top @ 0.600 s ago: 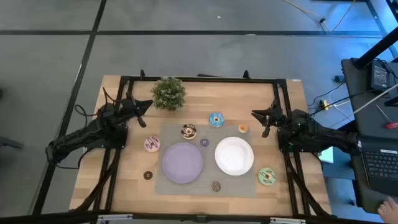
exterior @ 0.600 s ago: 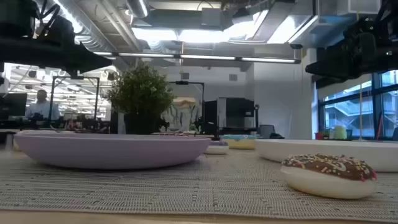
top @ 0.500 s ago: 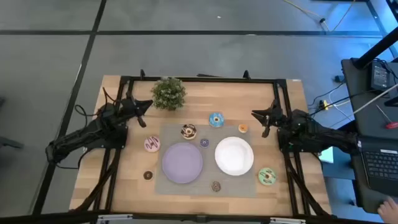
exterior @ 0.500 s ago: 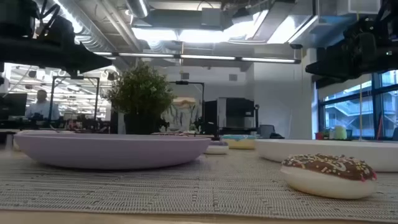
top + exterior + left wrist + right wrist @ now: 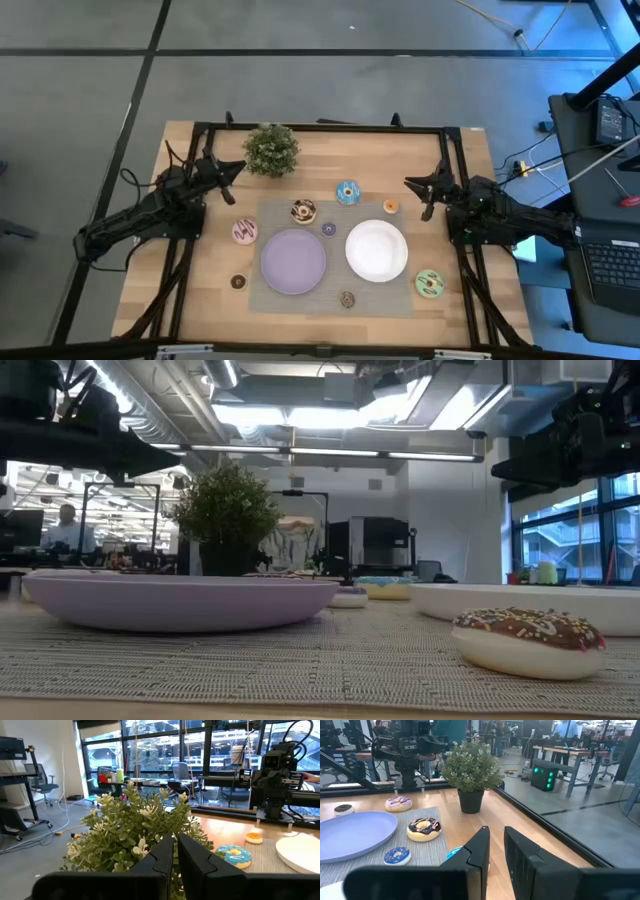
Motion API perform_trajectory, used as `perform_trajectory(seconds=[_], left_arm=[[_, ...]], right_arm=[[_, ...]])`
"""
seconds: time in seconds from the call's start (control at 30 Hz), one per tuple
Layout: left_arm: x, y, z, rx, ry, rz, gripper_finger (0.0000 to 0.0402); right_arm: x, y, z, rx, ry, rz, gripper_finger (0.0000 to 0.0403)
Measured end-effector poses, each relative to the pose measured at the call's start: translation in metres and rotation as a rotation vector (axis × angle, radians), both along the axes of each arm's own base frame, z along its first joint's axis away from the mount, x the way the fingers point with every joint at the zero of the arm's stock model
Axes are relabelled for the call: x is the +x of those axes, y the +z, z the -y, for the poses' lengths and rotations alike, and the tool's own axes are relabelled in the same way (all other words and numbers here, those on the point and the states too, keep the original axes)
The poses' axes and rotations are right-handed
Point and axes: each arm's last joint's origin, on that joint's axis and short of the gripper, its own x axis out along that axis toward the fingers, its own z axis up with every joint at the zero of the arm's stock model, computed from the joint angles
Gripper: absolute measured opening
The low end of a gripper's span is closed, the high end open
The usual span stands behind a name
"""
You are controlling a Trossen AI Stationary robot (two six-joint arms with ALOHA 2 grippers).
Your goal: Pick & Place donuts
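Several toy donuts lie flat on the table in the high view: pink (image 5: 245,232), chocolate-white (image 5: 303,211), blue (image 5: 348,192), small orange (image 5: 391,206), small purple (image 5: 329,229), green (image 5: 430,284), and two small dark brown ones (image 5: 238,282) (image 5: 347,299). My left gripper (image 5: 236,172) (image 5: 176,852) hovers at the left side, just left of the plant, fingers shut. My right gripper (image 5: 413,187) (image 5: 497,847) hovers at the right side beside the orange donut, fingers almost together. Neither holds anything.
A lilac plate (image 5: 293,261) and a white plate (image 5: 376,250) sit on a grey mat in the table's middle. A green potted plant (image 5: 271,150) stands near the far edge, close in front of the left gripper. A black frame runs along the table's edges.
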Motion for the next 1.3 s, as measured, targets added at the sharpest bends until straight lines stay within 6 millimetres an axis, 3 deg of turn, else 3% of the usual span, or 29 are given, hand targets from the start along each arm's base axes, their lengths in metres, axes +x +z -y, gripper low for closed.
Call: perform_trajectory(seconds=[1.3], left_arm=[[0.0,0.0,0.0,0.0,0.0,0.0,0.0019]], right_arm=[[0.0,0.0,0.0,-0.001,0.0,-0.001,0.0061]])
